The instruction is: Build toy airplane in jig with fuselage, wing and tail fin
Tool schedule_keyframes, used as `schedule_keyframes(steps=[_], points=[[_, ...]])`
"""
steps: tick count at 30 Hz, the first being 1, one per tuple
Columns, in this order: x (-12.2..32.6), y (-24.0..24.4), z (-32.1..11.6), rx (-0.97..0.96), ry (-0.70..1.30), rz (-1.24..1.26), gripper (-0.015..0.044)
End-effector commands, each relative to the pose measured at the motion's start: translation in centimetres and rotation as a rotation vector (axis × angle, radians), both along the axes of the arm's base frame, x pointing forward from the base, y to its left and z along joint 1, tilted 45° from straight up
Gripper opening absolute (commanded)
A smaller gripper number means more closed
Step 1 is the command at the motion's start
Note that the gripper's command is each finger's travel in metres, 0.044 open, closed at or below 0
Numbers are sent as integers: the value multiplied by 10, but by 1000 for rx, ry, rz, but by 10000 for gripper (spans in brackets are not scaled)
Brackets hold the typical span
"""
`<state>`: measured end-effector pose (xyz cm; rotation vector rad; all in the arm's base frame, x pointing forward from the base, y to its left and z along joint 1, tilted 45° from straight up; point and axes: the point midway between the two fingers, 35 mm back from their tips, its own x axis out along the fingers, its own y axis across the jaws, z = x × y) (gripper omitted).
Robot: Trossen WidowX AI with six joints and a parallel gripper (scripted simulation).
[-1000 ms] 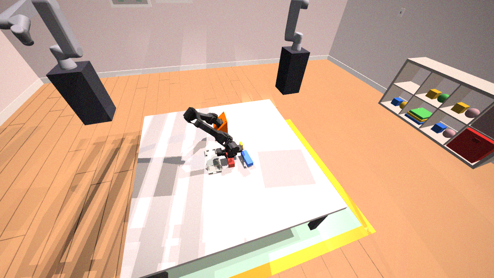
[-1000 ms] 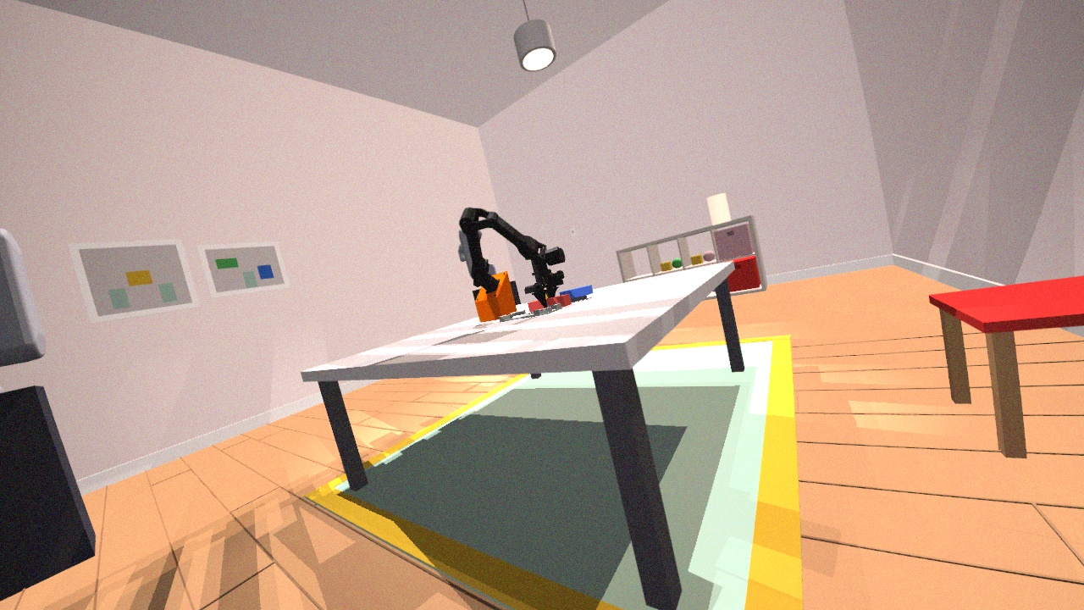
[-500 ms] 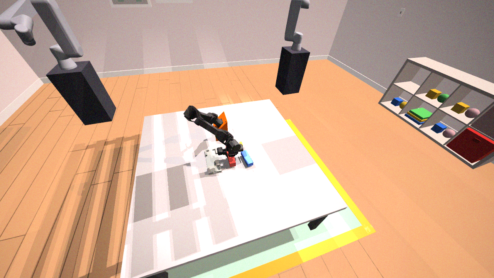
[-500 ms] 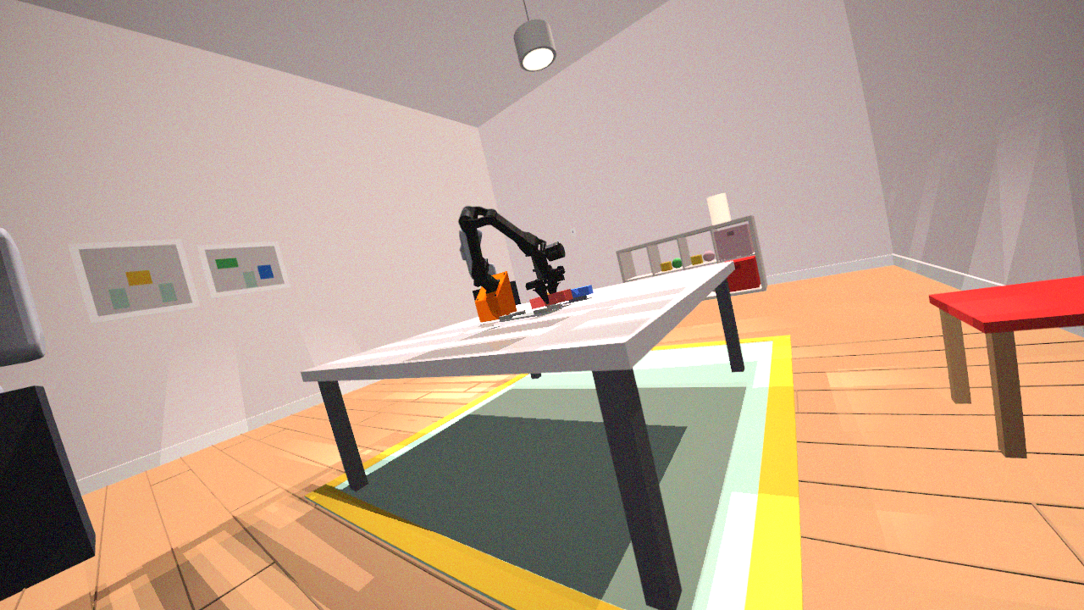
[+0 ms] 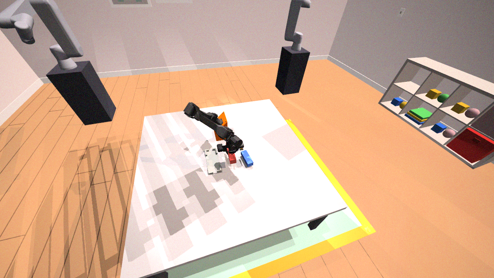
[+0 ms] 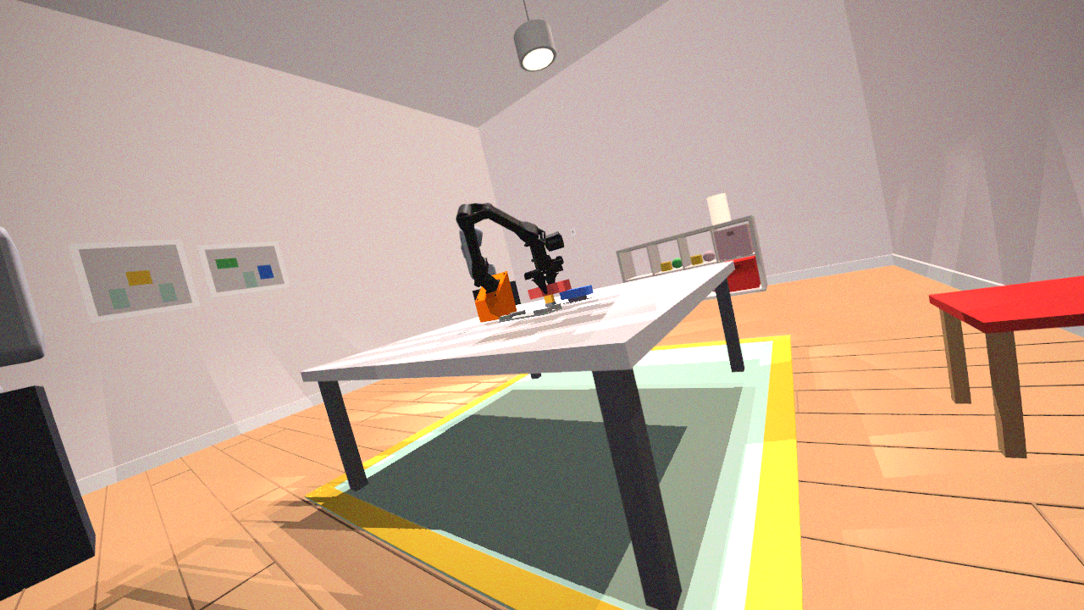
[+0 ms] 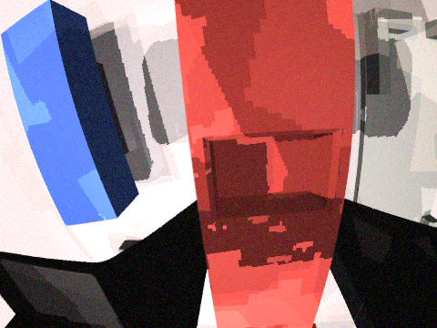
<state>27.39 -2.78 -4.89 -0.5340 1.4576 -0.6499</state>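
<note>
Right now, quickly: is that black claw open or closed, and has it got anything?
Gripper: closed on the red block with the square hole, one finger on either side.

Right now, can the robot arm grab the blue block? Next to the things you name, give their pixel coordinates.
Probably not yet. Its jaws are shut on the red piece (image 5: 232,158) (image 6: 559,285) (image 7: 300,82), so they're busy. The blue block (image 5: 247,158) (image 6: 577,291) (image 7: 68,118) is close beside it with its top uncovered, so it looks reachable once the jaws are free.
</note>
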Motion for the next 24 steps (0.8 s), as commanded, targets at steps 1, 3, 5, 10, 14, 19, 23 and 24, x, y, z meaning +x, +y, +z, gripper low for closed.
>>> schedule_keyframes(steps=[1, 3, 5, 10, 14, 19, 23, 24], points=[[2, 10, 10, 8, -7, -4, 0], [2, 14, 15, 7, -4, -6, 0], [1, 18, 19, 7, -1, -7, 0], [-1, 28, 31, 4, 7, -10, 0], [-3, 35, 41, 1, 13, -12, 0], [-6, 44, 53, -5, 20, -16, 0], [-8, 48, 60, -9, 24, -17, 0], [-8, 48, 60, -9, 24, -17, 0]])
